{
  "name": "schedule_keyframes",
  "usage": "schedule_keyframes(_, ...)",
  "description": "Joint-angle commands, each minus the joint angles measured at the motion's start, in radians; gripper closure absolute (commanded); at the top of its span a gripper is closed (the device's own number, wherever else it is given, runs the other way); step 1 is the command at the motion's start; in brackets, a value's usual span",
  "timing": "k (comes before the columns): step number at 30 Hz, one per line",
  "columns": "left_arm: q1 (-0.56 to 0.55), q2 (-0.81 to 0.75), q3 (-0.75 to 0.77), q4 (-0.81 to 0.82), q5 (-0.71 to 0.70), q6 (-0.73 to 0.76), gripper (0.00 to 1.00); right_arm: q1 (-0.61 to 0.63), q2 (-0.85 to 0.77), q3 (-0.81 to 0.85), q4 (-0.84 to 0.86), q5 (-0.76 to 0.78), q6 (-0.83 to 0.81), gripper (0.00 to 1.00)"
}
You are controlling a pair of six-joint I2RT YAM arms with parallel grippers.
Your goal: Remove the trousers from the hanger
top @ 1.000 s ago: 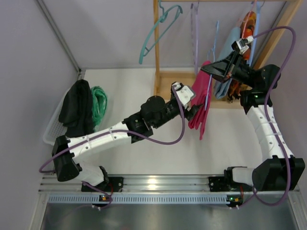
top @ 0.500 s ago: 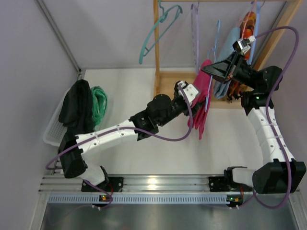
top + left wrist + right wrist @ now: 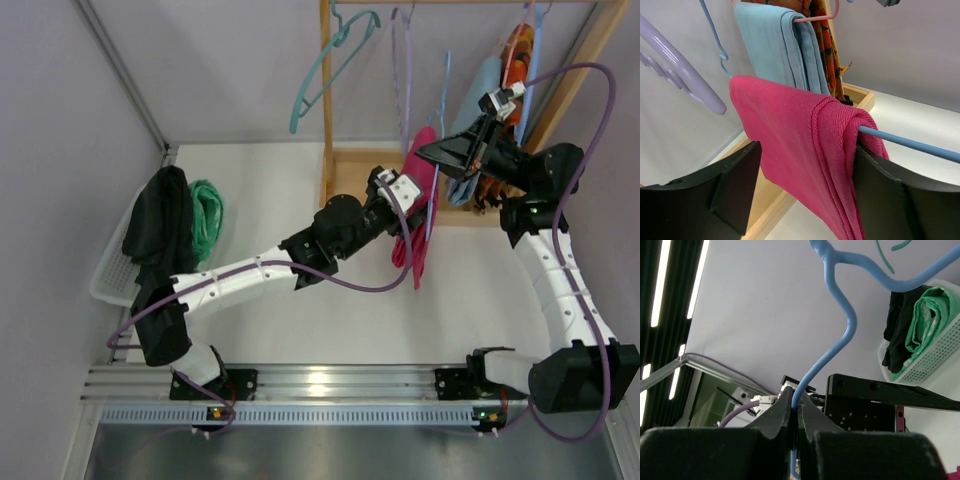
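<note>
We see the white bench with the wooden rack at its far side. The magenta pink trousers hang folded over the bar of the blue hanger. Their long axis runs straight down, fold uppermost and legs pointing toward the bench. Behind them hang the light blue trousers and the orange patterned trousers. At the left, the basket holds the black trousers and the mint-green trousers. The left tool is spread wide, one finger on each side of the magenta cloth, gripping nothing. The right tool is pinched closed on the blue hanger's wire.
</note>
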Motion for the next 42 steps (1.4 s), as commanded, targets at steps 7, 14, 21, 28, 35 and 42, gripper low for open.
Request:
schedule_keyframes(7, 0.015, -0.057, 0.002, 0.093, 0.027, 0.062, 0.58, 0.013, -0.077, 0.025, 0.104, 0.028, -0.039, 1.0)
schedule_keyframes(14, 0.017, -0.145, 0.003, 0.018, 0.025, 0.087, 0.97, 0.011, -0.088, -0.021, 0.108, 0.024, -0.041, 1.0)
schedule_keyframes(21, 0.034, -0.233, 0.084, -0.09, 0.024, 0.079, 1.0, 0.008, -0.091, -0.1, 0.143, 0.022, -0.05, 1.0)
schedule_keyframes(28, 0.034, -0.279, 0.178, -0.159, 0.016, 0.079, 1.0, -0.01, -0.071, -0.216, 0.184, 0.011, -0.062, 1.0)
schedule_keyframes(35, 0.034, -0.31, 0.264, -0.205, 0.059, 0.077, 1.0, -0.036, -0.048, -0.334, 0.181, 0.01, -0.093, 1.0)
schedule_keyframes(42, 0.058, -0.325, 0.282, -0.207, 0.048, 0.065, 1.0, -0.05, -0.045, -0.394, 0.028, -0.002, -0.257, 1.0)
